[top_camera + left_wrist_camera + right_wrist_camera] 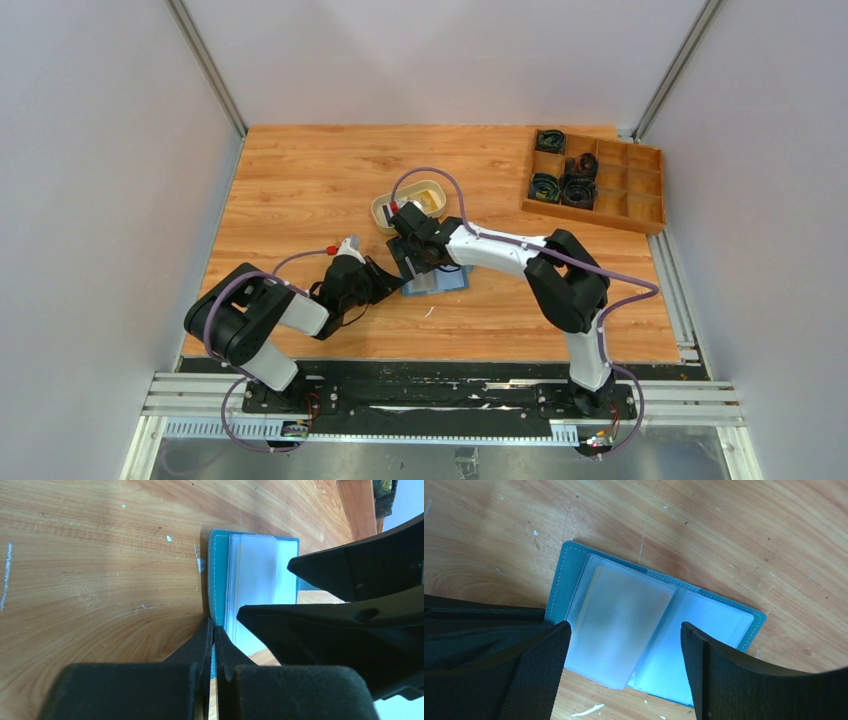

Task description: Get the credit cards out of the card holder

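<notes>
Pinching the edge of the open card holder [574, 575], the left hand [214, 630] apparently steadies it on the worktop [749, 540] so the right hand [624, 627], spread apart above its clear sleeves [621, 600], can reach inside.

The left gripper [214, 628] is seen at bottom centre, its jaws pressed together on the near edge of the card holder [218, 570]. The holder is laid open on the wooden table [100, 555], with pale sleeves [257, 565] exposed. The right gripper [264, 590] is spread over it from the right of the frame.

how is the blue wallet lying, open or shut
Open: the wallet lies spread flat on the table, its clear sleeves showing.
</notes>
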